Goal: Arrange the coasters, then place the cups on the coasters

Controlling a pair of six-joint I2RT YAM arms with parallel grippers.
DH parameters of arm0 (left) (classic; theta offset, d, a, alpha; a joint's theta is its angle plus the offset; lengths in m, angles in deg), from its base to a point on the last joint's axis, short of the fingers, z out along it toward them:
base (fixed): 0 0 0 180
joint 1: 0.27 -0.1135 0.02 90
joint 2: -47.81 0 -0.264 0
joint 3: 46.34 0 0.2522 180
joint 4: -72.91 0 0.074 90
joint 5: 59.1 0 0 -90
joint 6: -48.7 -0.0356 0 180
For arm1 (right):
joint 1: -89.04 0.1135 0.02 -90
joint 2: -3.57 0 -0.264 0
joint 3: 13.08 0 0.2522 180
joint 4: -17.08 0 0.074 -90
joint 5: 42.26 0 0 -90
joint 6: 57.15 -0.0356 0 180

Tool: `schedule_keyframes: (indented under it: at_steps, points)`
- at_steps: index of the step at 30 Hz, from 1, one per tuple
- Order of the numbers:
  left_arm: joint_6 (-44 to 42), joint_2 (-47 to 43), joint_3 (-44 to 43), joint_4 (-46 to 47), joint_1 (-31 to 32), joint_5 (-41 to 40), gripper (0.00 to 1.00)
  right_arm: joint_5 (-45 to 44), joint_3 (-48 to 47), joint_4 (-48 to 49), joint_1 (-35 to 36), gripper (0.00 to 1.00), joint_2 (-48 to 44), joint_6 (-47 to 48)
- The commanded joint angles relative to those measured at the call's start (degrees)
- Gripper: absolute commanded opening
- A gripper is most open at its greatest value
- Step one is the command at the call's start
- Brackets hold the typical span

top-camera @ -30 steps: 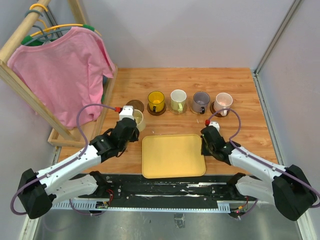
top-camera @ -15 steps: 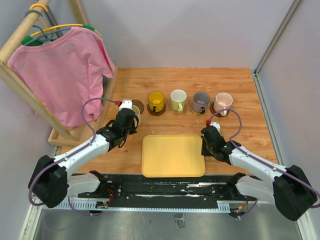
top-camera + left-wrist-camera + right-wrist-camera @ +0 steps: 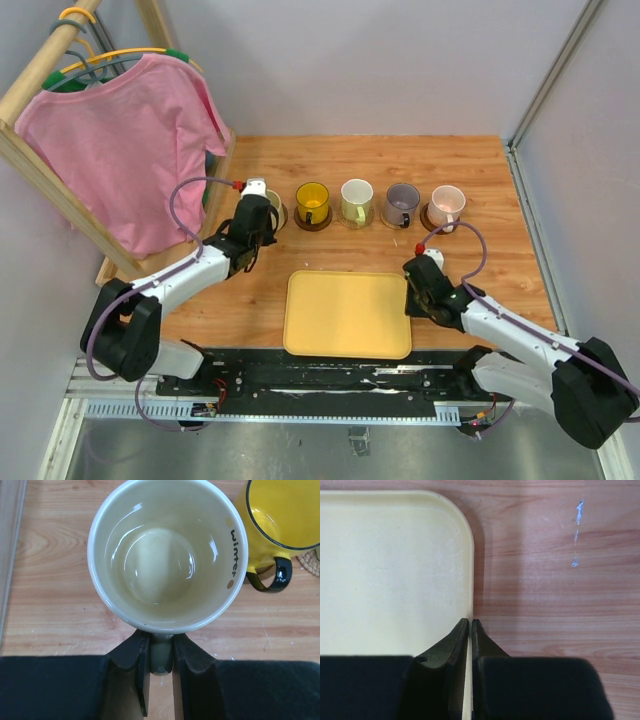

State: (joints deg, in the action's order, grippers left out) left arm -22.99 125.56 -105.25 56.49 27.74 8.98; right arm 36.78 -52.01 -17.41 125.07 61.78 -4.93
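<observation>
Seen from above, a wooden bench (image 3: 500, 190) carries a row of cups along its far side: a yellow cup (image 3: 312, 201), a white cup (image 3: 356, 200), a grey-purple cup (image 3: 402, 202) and a pale pink cup (image 3: 447, 205), each well apart from the next, with a dark coaster (image 3: 318, 225) showing under the yellow one. At the left end of the row the left gripper (image 3: 262, 220) covers most of a beige cup (image 3: 275, 209), which sits over another dark disc (whether it rests on it cannot be told). A yellow tray (image 3: 348, 312) lies near the arms, the right gripper (image 3: 416, 288) at its right edge. A pink shirt (image 3: 130, 140) hangs on a wooden rack to the left. In the left wrist view the jaws are closed on the beige cup's handle, the cup upright with its mouth open to the camera; the yellow cup stands just beside it at the upper right, and a woven coaster (image 3: 313, 562) peeks in at the right edge. In the right wrist view the jaws are closed to a sliver astride the tray's right rim, near its far corner.
</observation>
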Motion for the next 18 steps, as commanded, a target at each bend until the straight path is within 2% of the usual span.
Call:
schedule_keyframes:
  at_steps: [1,5,8,12,18]
  points:
    - [-1.2,1.9,-3.2,7.9,-1.9,0.4,0.0,-0.6,-0.4,-1.2,0.8,0.15,2.2,-0.4]
    - [-1.3,3.7,-3.9,9.4,-3.7,1.6,0.0,-1.1,-1.1,-1.0,0.9,0.47,2.6,0.0]
    - [-2.0,5.2,-4.9,10.1,-4.6,2.2,0.0,-2.3,-2.1,-1.7,1.0,0.62,2.1,0.6]
    - [-3.5,7.4,-6.5,10.5,-5.4,2.2,0.01,-4.5,-3.4,-2.8,1.1,0.67,1.1,1.6]
    - [-4.1,9.7,-7.9,11.7,-6.1,3.1,0.01,-6.6,-5.0,-3.2,1.0,0.69,-1.7,2.2]
